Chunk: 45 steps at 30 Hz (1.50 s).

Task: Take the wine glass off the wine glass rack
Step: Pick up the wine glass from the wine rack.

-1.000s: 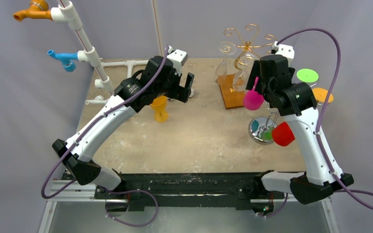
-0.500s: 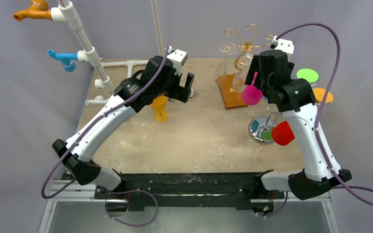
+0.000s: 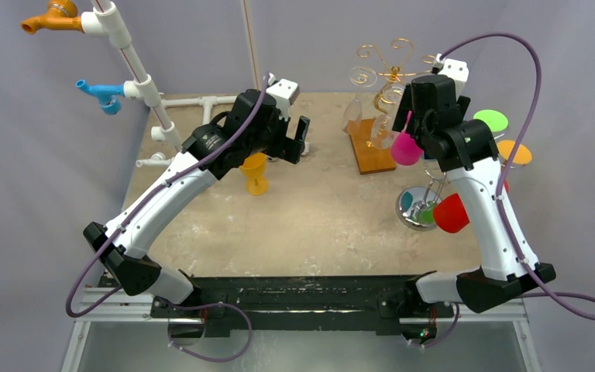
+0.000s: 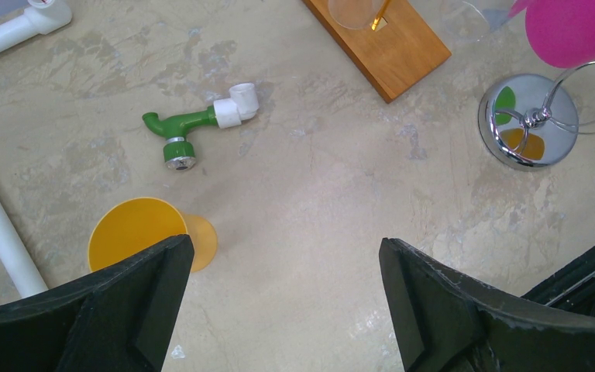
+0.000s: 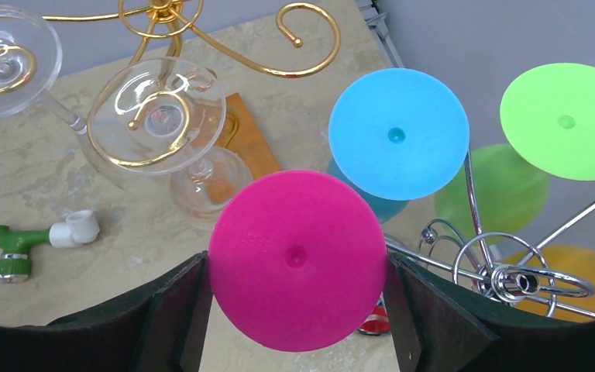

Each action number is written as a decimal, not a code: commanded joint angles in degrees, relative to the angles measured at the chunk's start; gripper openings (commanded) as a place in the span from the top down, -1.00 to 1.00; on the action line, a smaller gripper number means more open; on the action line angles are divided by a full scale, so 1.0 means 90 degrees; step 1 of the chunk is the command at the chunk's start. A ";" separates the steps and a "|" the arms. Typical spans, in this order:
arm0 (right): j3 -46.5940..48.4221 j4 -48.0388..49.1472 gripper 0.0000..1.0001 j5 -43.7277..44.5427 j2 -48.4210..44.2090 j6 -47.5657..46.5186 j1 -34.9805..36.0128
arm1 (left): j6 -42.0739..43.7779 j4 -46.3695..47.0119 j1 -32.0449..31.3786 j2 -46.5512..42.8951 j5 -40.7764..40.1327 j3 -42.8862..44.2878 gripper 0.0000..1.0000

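The right gripper (image 5: 296, 306) is clamped on the round foot of the pink wine glass (image 3: 405, 149). Its two fingers press against either side of the foot, and the bowl hangs below on its stem. The glass is up in the air at the back right of the table (image 3: 318, 225), between the gold rack (image 3: 393, 75) on its wooden base (image 4: 383, 46) and the chrome rack (image 3: 414, 208). From where I stand I can't quite tell whether the stem is fully clear of the chrome wire arms, though it looks that way. A blue glass (image 5: 397, 132) and a green glass (image 5: 565, 120) hang on the chrome rack just beside the pink one, and a red glass (image 3: 452, 214) sits lower down. Two clear glasses (image 5: 157, 124) hang from the gold curls. The left gripper (image 4: 283, 248) hovers above the table with its jaws spread wide and nothing between them. A yellow goblet (image 4: 132, 231) stands under its left finger, with a green pipe fitting (image 4: 190, 128) lying nearby.
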 commanded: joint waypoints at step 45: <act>-0.0573 0.0121 0.03 -0.0056 -0.0887 0.0126 -0.0290 | -0.0131 0.0139 0.0011 -0.0065 0.0253 0.0248 -0.97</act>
